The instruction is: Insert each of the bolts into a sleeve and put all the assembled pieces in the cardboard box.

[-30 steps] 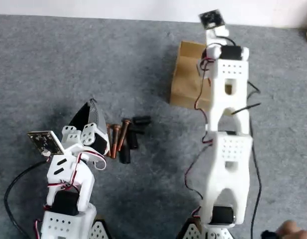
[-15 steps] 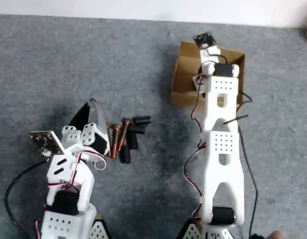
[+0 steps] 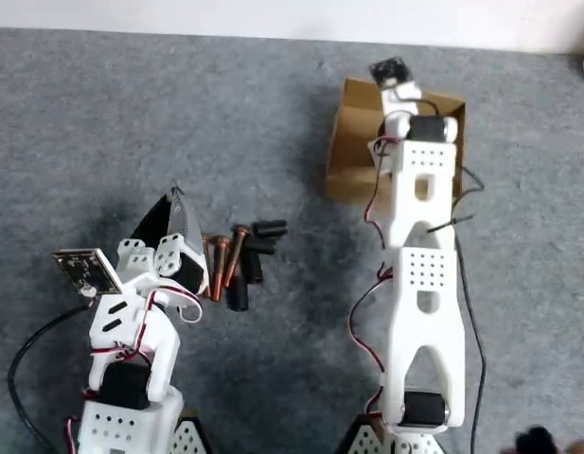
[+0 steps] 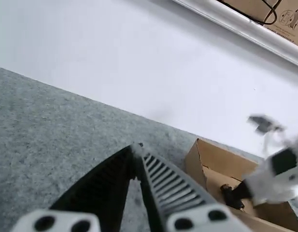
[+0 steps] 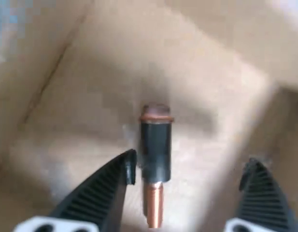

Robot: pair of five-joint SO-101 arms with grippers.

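Right gripper [image 5: 190,162], spread, is hovering over the sleeved bolt [image 5: 155,145] in the cardboard box [image 5: 81,96], likely depositing it; left gripper [image 4: 137,150] is pressed together.

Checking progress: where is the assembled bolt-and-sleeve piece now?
Right wrist view: the assembled piece is inside the cardboard box, just beyond the open right tool.

the right arm [image 3: 422,274] covers what looks like half the cardboard box [image 3: 346,142].
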